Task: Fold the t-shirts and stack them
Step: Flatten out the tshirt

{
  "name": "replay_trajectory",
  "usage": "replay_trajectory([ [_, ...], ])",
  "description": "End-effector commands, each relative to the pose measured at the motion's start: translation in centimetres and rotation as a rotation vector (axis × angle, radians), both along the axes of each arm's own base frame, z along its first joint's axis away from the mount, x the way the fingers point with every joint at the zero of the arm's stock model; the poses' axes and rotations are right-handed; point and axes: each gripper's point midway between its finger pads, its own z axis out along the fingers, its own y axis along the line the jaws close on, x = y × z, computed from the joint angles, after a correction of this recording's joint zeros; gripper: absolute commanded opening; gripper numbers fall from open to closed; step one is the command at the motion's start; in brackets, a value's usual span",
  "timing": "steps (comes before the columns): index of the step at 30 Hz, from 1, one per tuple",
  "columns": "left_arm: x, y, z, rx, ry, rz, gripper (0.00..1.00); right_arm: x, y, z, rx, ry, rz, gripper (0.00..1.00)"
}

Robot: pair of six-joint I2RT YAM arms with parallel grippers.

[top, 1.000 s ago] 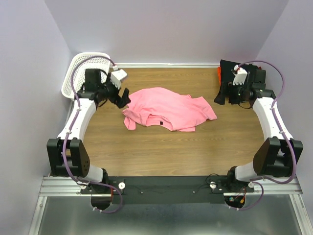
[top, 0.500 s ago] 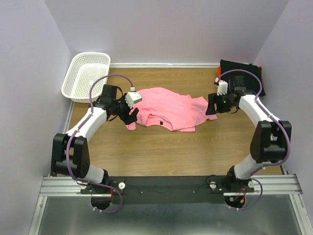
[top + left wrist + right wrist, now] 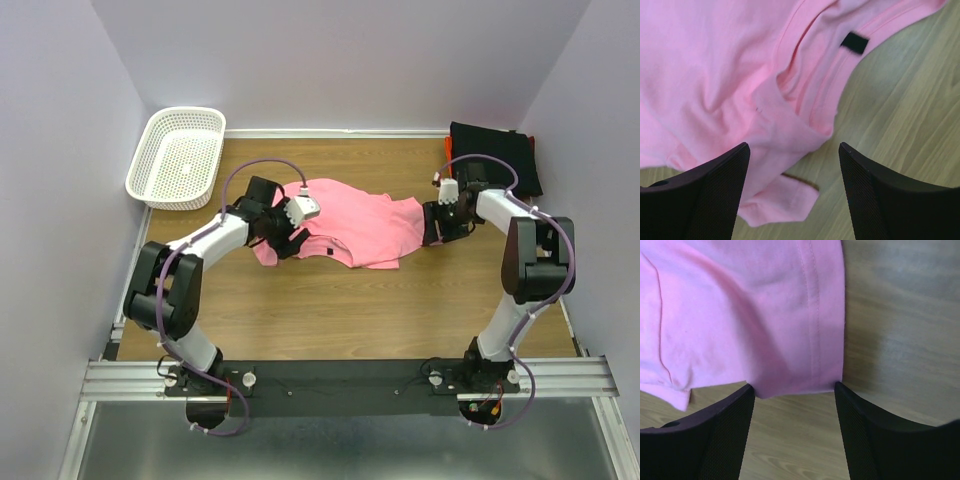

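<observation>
The crumpled pink cloth t-shirt (image 3: pixel 350 225) looks soft and matt on the smooth, faintly shiny brown wood-grain worktop (image 3: pixel 330 310). The white plastic lattice basket (image 3: pixel 165 196) at the far left corner looks smooth; the black fingers (image 3: pixel 715 195) of the left gripper (image 3: pixel 792 147) are matt and finely textured

T-shirt (image 3: pixel 350 222) between basket (image 3: pixel 141 181) and folded cloth (image 3: pixel 497 152)

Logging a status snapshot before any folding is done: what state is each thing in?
Pink shirt: unfolded, rumpled.
Black cloth: folded, at the far right corner.
Basket: upright, nothing seen inside.
Left gripper: open, over the pink shirt's collar.
Right gripper: open, at the pink shirt's right edge.
</observation>
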Motion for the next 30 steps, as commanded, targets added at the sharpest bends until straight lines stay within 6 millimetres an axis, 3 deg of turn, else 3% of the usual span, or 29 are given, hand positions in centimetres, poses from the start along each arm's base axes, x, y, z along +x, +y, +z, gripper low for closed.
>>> replay_trajectory([
  [1, 0.4, -4.3, 3.1, -0.03, -0.109, -0.095, 0.8, 1.6, 0.3, -0.8, -0.028, -0.021, 0.001, 0.72],
  [5, 0.1, -7.4, 4.0, -0.047, -0.149, -0.162, 0.8, 2.1, 0.3, -1.4, -0.029, -0.014, -0.012, 0.69],
  [6, -0.2, -9.1, 4.6, -0.059, -0.17, -0.201, 0.8, 2.2, 0.3, -1.5, -0.027, -0.012, -0.014, 0.66],
  [10, -1.2, -13.2, 2.9, -0.045, -0.139, -0.281, 0.8, 2.2, 0.6, -1.7, -0.007, 0.002, -0.027, 0.55],
  [16, -2.9, -17.6, 0.8, -0.032, -0.127, -0.357, 0.79, 2.1, 1.1, -0.9, 0.022, -0.012, -0.036, 0.25],
  [18, -2.9, -17.9, -0.6, -0.01, -0.11, -0.364, 0.74, 2.2, 1.2, 0.0, 0.03, -0.031, -0.039, 0.01],
  [21, -2.7, -17.8, -2.0, 0.021, -0.099, -0.358, 0.63, 2.5, 1.4, 1.4, 0.04, -0.063, -0.044, 0.01],
  [22, -2.7, -17.4, -2.3, 0.039, -0.103, -0.354, 0.5, 2.4, 1.5, 1.8, 0.047, -0.07, -0.045, 0.0],
  [24, -3.1, -17.0, -2.5, 0.049, -0.093, -0.364, 0.36, 2.6, 1.6, 3.4, 0.058, -0.113, -0.041, 0.0],
  [26, -3.5, -17.1, -1.0, 0.024, -0.106, -0.379, 0.18, 2.5, 2.2, 5.0, 0.093, -0.149, -0.024, 0.01],
  [29, -4.7, -16.8, 1.8, -0.029, -0.124, -0.399, 0.0, 2.7, 3.6, 8.7, 0.168, -0.234, 0.017, 0.0],
  [30, -5.2, -16.2, 2.0, -0.033, -0.118, -0.396, 0.0, 2.6, 4.0, 9.5, 0.195, -0.247, 0.028, 0.01],
])
